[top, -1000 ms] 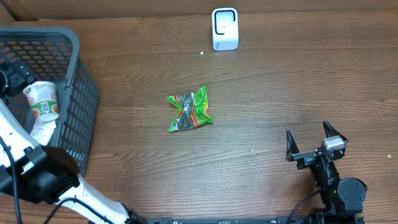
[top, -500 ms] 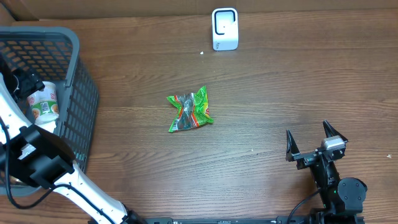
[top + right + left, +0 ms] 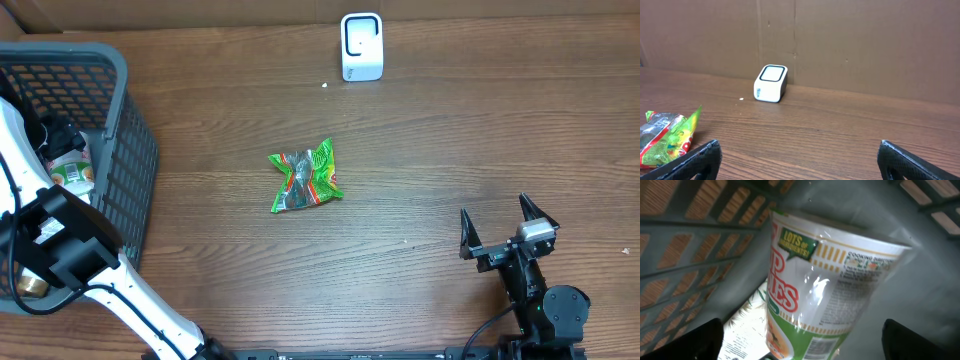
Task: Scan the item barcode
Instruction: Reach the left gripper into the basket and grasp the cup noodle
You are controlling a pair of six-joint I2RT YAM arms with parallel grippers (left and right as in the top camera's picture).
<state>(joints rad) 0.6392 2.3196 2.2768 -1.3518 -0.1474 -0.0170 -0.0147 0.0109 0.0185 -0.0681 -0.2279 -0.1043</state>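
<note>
A cup of noodles (image 3: 72,168) with a green and white label lies on its side in the grey basket (image 3: 112,72) at the far left. My left gripper (image 3: 55,135) is down inside the basket and open, one finger on each side of the cup (image 3: 830,280), with a gap on both sides. The cup's barcode (image 3: 816,347) shows near the bottom of the left wrist view. The white scanner (image 3: 361,46) stands at the back of the table. My right gripper (image 3: 507,228) is open and empty, low at the front right, facing the scanner (image 3: 770,83).
A crumpled green snack packet (image 3: 305,177) lies mid-table, also at the left edge of the right wrist view as a green snack packet (image 3: 667,137). A white printed packet (image 3: 745,330) lies under the cup. Basket walls (image 3: 700,240) close in around the left gripper. A cardboard wall (image 3: 865,45) backs the table.
My left gripper has moved farther into the basket and down over the cup, now covering part of it from above. The right arm has not moved.
</note>
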